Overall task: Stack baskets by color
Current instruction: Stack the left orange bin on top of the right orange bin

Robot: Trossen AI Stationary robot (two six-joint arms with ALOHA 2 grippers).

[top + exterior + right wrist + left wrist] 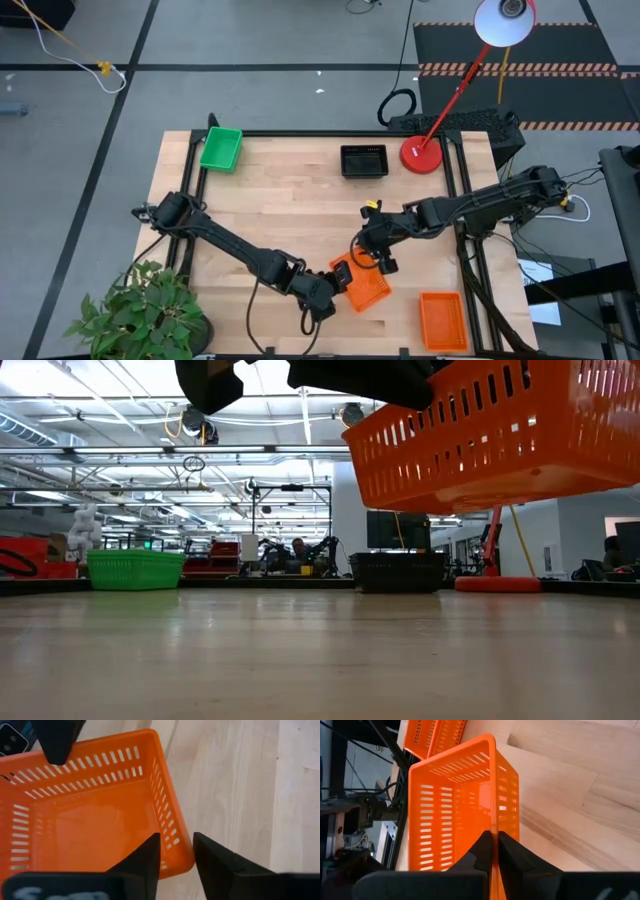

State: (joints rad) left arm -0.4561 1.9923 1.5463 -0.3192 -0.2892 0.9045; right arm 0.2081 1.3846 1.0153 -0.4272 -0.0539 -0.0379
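**Inspector:** High view, left to right. Report.

**Robot:** A green basket (221, 148) sits at the far left corner of the table (290, 210). My left gripper (335, 289) is near the front edge, pinched tight on one wall of an orange basket (364, 287). The left wrist view shows both my fingers (482, 851) pressed flat against that wall.

**Inspector:** Is the basket on the table?

**Robot:** No. In the low view it hangs clear of the wood, tilted.

**Inspector:** The centre?

**Robot:** A black basket (363, 161) rests at the far edge, with a red lamp base (422, 154) just right of it. My right gripper (372, 262) is at the far side of the same orange basket. Its fingers straddle the basket's rim, one inside, one outside, with a gap either side of the wall; they are parted, not clamped.

**Inspector:** Further right?

**Robot:** A second orange basket (442, 320) lies at the front right corner, apart from the held one.
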